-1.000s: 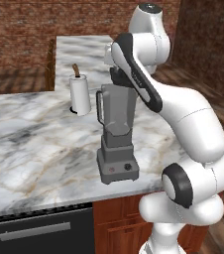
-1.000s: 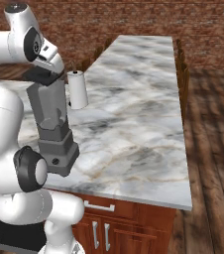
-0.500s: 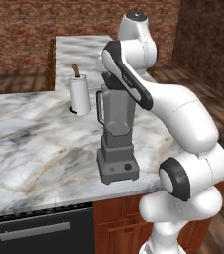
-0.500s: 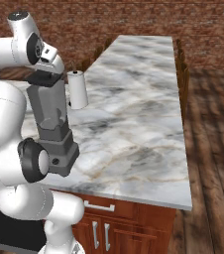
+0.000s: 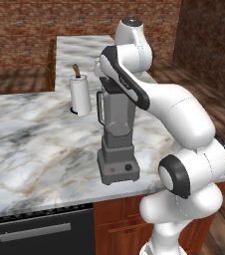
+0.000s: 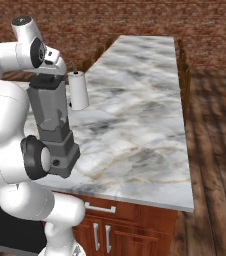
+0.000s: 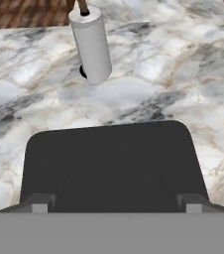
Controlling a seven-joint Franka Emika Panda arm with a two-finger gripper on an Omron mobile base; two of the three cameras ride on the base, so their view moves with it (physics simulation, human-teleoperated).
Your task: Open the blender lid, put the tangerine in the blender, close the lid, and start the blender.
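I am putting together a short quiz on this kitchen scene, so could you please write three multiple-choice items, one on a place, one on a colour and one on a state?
1. Where does the paper-towel roll stand?
A. On the counter behind the blender
B. On the floor
C. On top of the blender

2. What colour is the small button on the blender's base?
A. Green
B. Red
C. Blue

3. How is the blender lid placed?
A. Lying on the counter
B. Seated on the jar
C. Hanging from the roll

Answers:
1. A, the left base view shows the white roll upright on the marble beyond the blender.
2. B, a red dot sits beside the dark knob.
3. B, the hand view looks down on the dark lid covering the jar top, with the gripper just above it, fingers spread.
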